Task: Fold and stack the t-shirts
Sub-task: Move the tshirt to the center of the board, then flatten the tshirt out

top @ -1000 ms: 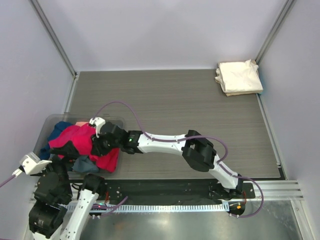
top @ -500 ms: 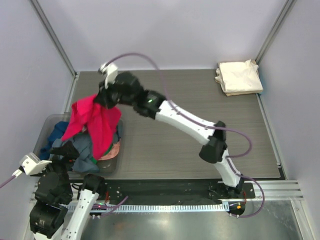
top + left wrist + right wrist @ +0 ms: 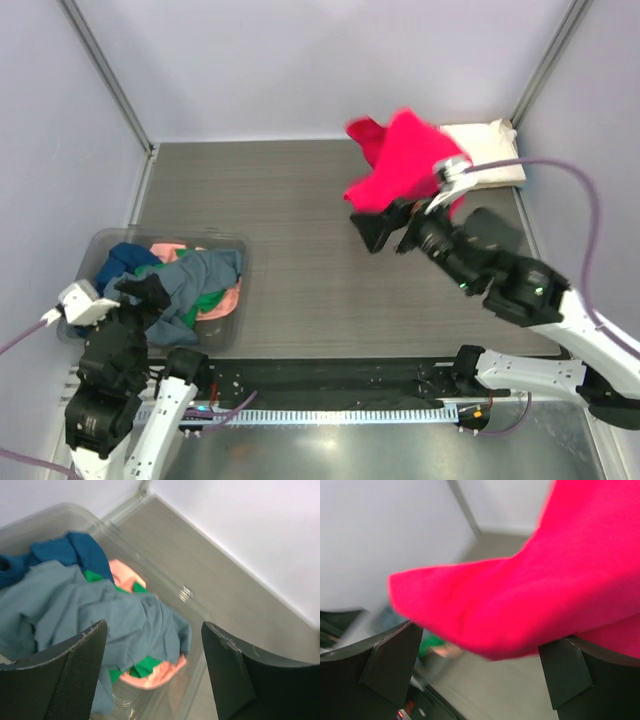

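Surface: grey wood-grain tabletop (image 3: 330, 200), flat, grain running left to right.
Landmark: clear rectangular plastic bin (image 3: 100, 237), standing directly on the tabletop at its near left corner, long side along the near edge.
Far from bin: cream-white folded square cloth t-shirt (image 3: 495, 150), lying flat on the tabletop, well apart from the bin, in the diagonally opposite far corner.

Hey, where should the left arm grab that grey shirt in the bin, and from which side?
Pinch a raised crease near the middle of the grey shirt, coming straight down from above. It lies crumpled on top of the pile, and the walls of the clear bin would likely block a sideways approach. The left gripper hangs open over it.
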`<state>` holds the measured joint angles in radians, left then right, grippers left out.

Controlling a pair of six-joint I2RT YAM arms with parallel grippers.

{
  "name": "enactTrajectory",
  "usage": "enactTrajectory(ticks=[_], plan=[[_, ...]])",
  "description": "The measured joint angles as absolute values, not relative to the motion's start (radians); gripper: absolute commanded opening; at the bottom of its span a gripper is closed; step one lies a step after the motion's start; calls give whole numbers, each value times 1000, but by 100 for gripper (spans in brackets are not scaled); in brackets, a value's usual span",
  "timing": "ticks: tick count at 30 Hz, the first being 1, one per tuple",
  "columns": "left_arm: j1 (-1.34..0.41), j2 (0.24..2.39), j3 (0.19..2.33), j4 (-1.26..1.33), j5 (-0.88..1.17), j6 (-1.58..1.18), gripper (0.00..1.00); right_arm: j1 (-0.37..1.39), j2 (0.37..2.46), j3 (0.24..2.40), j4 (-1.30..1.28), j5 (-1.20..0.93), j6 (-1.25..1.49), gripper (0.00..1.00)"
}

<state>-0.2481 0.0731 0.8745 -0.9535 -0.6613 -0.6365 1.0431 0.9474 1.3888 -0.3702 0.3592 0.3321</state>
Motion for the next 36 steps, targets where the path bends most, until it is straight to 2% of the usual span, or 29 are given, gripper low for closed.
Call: enactTrajectory(ticks=[6, 10, 13, 16, 21, 26, 36], plan=[[-247, 423, 937, -923, -480, -590, 73, 1040, 773, 1043, -712, 539, 547, 100], [-247, 584, 961, -892, -391, -553, 73, 1040, 664, 1087, -829, 655, 603, 100], [-247, 606, 963, -887, -340, -516, 74, 1036, 706, 1166, -847, 762, 636, 100], [-247, 609, 959, -882, -308, -491, 75, 933, 868, 1191, -836, 748, 624, 100], [-260, 581, 896, -861, -266, -477, 77, 547, 1242, 1178, -711, 474, 550, 100], [-262, 543, 875, -849, -241, -463, 79, 267, 1557, 1229, -640, 299, 484, 100], [-262, 501, 850, -815, -221, -459, 81, 157, 2098, 1778, -545, 232, 346, 98]])
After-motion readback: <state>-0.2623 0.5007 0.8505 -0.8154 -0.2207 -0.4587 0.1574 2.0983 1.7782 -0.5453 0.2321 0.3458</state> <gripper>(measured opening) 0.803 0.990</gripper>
